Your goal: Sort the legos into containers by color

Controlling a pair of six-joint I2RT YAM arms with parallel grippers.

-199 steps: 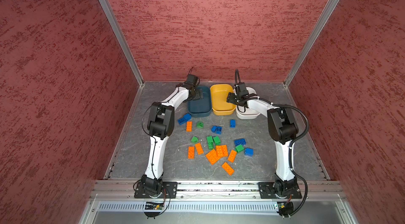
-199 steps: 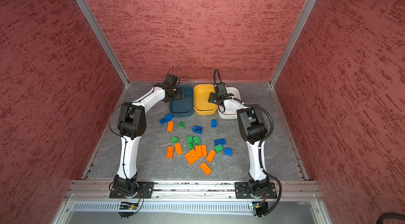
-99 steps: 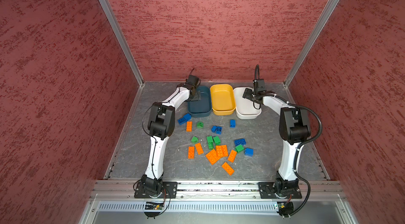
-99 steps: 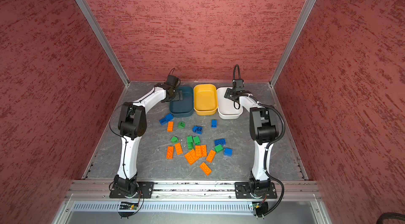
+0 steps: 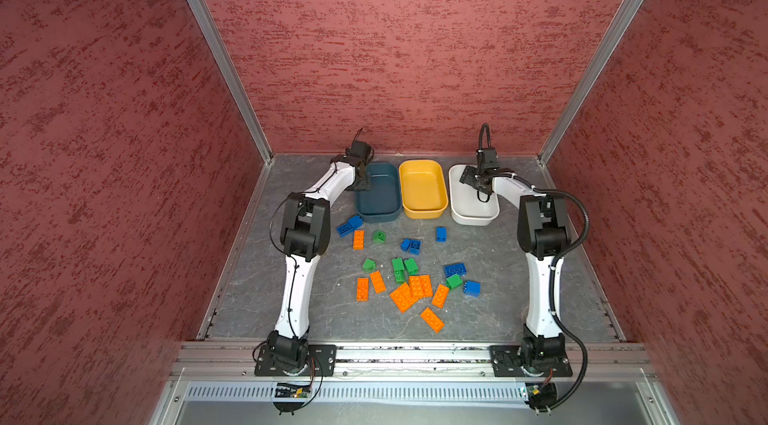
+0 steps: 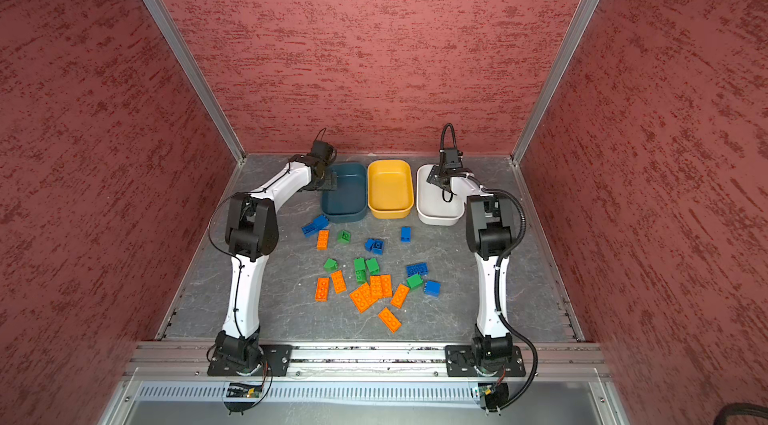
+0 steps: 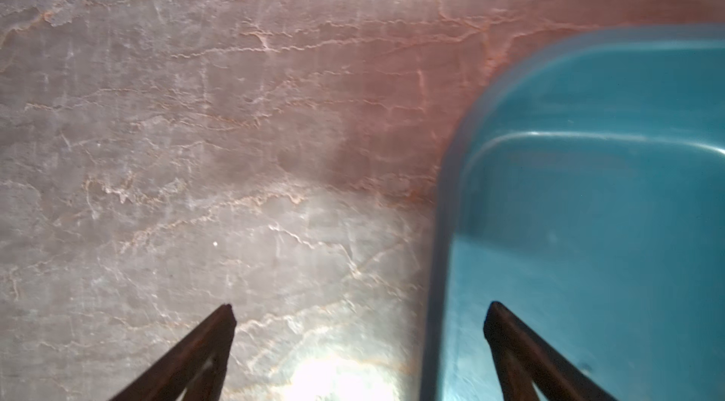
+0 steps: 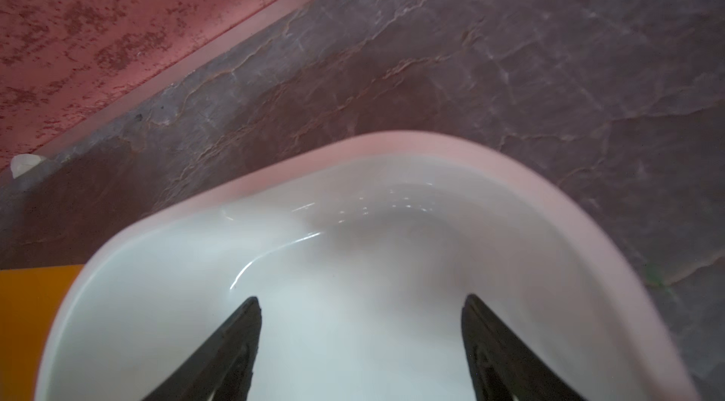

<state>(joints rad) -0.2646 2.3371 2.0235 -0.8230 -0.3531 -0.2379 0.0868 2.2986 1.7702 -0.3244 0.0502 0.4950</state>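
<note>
Three containers stand in a row at the back in both top views: a teal tub (image 5: 384, 204), a yellow tub (image 5: 422, 194) and a white tub (image 5: 471, 211), none with a brick inside. The legos lie loose on the floor in front: orange plates (image 5: 409, 292), green blocks (image 5: 403, 267) and blue blocks (image 5: 411, 245). My left gripper (image 5: 363, 184) is open and empty, straddling the teal tub's (image 7: 588, 222) left rim (image 7: 361, 305). Above the white tub (image 8: 353, 246) my right gripper (image 8: 361, 298) hangs open with nothing between its fingers (image 6: 442, 186).
Red textured walls close in the grey slate floor (image 5: 498, 310) on three sides, right behind the tubs. A metal rail (image 5: 415, 356) carrying both arm bases runs along the front. Blue bricks (image 5: 349, 225) lie just in front of the teal tub.
My right gripper has swung right, from the yellow tub's edge to above the white tub. The left gripper has shifted slightly toward the teal tub's left rim. The bricks lie as before.
</note>
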